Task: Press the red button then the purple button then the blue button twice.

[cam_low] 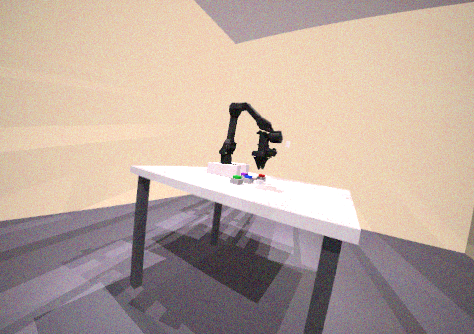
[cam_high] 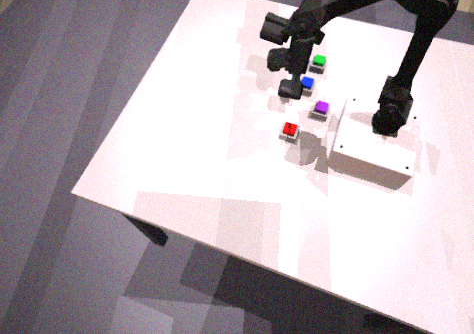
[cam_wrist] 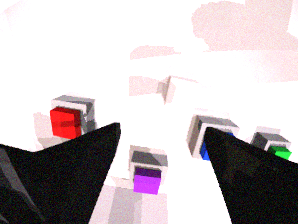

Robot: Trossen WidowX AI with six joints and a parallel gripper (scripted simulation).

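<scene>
White table [cam_high: 200, 188] on dark legs [cam_low: 139, 228] — green button [cam_high: 319, 60] on top; tan walls, grey floor.

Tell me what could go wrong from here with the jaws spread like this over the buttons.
1. The gripper is open; its fingers straddle the purple button, with the red button and blue button just outside them. Descending could hit a wrong one.
2. The green button sits next to blue; drift risks pressing it.

we see four square-capped buttons on grey bases, each unpressed. taking the purple button [cam_high: 322, 107] as our landmark: the red button [cam_high: 290, 128] sits near it toward the counter's front edge, the blue button [cam_high: 307, 82] near its far side.
</scene>
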